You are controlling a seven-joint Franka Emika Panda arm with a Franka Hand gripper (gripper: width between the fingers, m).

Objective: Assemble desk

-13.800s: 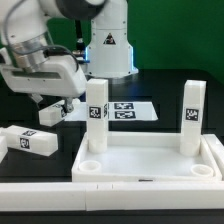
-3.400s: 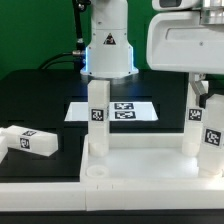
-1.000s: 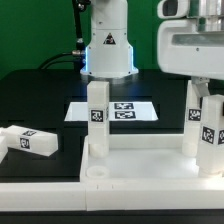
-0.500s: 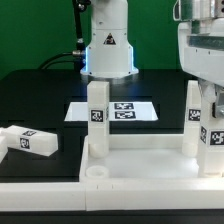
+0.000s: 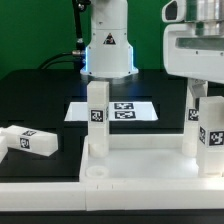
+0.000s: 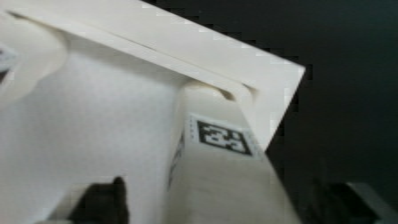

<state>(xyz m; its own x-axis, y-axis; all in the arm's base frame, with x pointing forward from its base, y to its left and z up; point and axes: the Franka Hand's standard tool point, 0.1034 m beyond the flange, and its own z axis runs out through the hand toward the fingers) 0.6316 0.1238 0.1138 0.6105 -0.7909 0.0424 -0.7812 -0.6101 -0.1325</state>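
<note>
The white desk top [image 5: 150,158] lies at the front with its rim up. Two white tagged legs stand in its far corners [image 5: 97,115] [image 5: 190,118]. A third leg [image 5: 212,135] stands upright in the near corner on the exterior view's right. My gripper [image 5: 208,100] hangs over this leg. In the wrist view the leg [image 6: 222,165] runs between my dark fingers [image 6: 98,200] with a gap on each side, so the gripper [image 6: 228,205] is open. The desk top [image 6: 107,100] lies below it.
A loose leg [image 5: 28,140] lies on its side on the black table at the exterior view's left. The marker board [image 5: 125,110] lies behind the desk top. The white robot base [image 5: 108,45] with its blue light stands at the back.
The jaws have opened and let go of the near right leg, which stays upright. The gripper body has swung back toward the exterior view's left.
</note>
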